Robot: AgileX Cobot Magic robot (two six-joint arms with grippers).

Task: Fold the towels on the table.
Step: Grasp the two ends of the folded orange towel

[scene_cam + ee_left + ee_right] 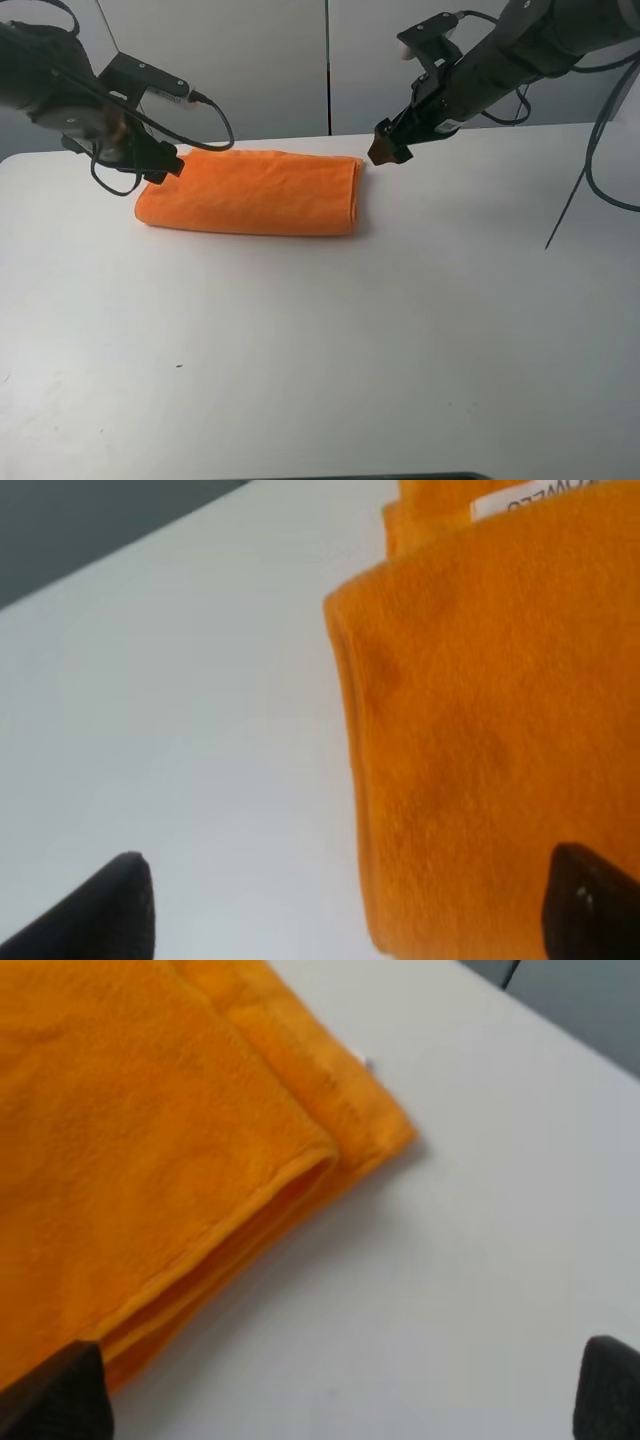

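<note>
At 11 o'clock on the table (320, 360), finding the orange towel (250, 195) lying folded flat in layers, white label (530, 498) peeking out at its 9 o'clock end. Hovering over that end with the left gripper (165, 165), jaws spread wide, gripping nothing. Hanging just off the 3 o'clock end with the right gripper (386, 152), likewise gaping and empty.
</note>
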